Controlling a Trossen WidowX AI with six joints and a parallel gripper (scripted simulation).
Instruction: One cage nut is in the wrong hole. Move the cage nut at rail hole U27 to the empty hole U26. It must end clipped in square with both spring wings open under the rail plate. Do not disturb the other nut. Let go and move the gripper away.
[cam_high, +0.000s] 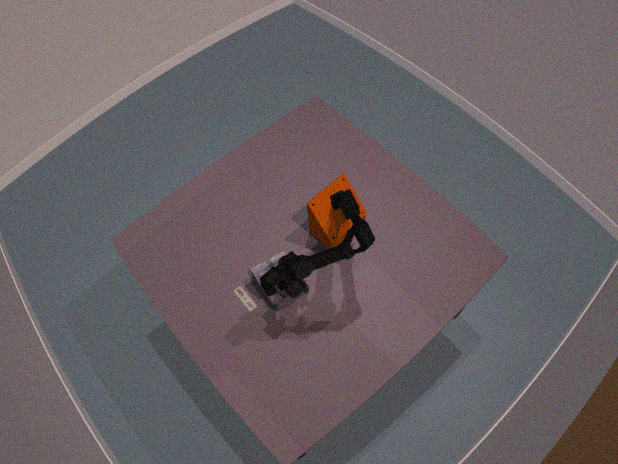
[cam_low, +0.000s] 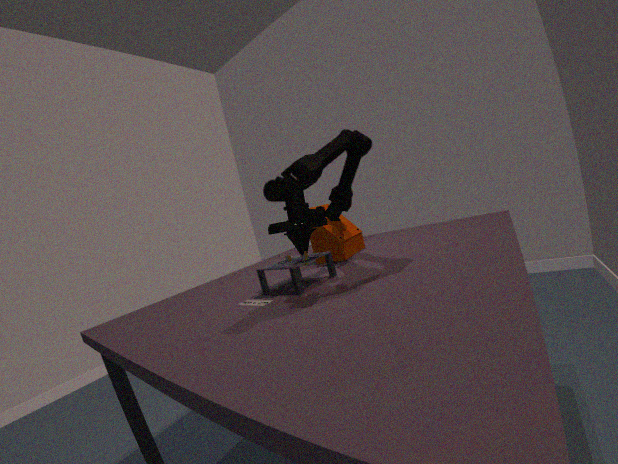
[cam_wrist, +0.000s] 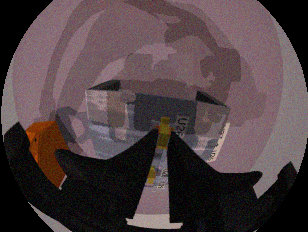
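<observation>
Between the nearly shut fingers (cam_low: 303, 256), the yellow nut (cam_wrist: 164, 134) is gripped; it should be kept level and moved gently.

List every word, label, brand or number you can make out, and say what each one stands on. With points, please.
"U2", last character unclear: on the rail plate (cam_wrist: 107, 142), beside the yellow nut (cam_wrist: 164, 132) at the gripper (cam_high: 272, 306) (cam_low: 305, 255) (cam_wrist: 164, 131).
Smaller marking by the other yellow nut (cam_wrist: 151, 175): too blurred to read.
White label strip (cam_high: 245, 298) (cam_low: 255, 303) (cam_wrist: 220, 143) on the table: printed, but too blurred to read.
No brand legible.
</observation>
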